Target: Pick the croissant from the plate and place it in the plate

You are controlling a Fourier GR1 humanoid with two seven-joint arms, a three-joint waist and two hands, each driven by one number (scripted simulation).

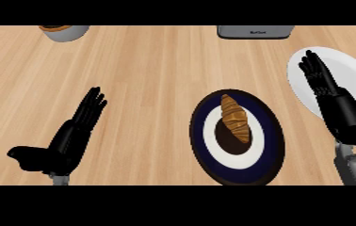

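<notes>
Croissant (235, 117): seen lying on the dark-rimmed plate, its length running from the plate's upper left towards its middle, one end over the white ring and the other over the dark centre; it is touched by neither hand.
Dark plate (268, 164): set on the bench right of centre, near the lower edge of the view; a navy outer band, a white ring and a dark centre are shown.
White plate (306, 86): placed at the right edge of the view, just beside the dark plate and apart from it; it is partly covered by the right hand.
Right hand (327, 91): held over the white plate with the fingers (313, 67) straight and pointed away from the robot; nothing is held.
Left hand (69, 135): shown at the lower left above bare bench, well apart from both plates; the fingers are extended and slightly spread, the thumb is turned outwards, and nothing is grasped.
Bench (146, 79): light wood, with the planks running up and down the view.
Grey container (66, 32): cut off at the upper left edge, with something brown inside.
Grey appliance (255, 31): cut off at the upper edge, right of centre.
</notes>
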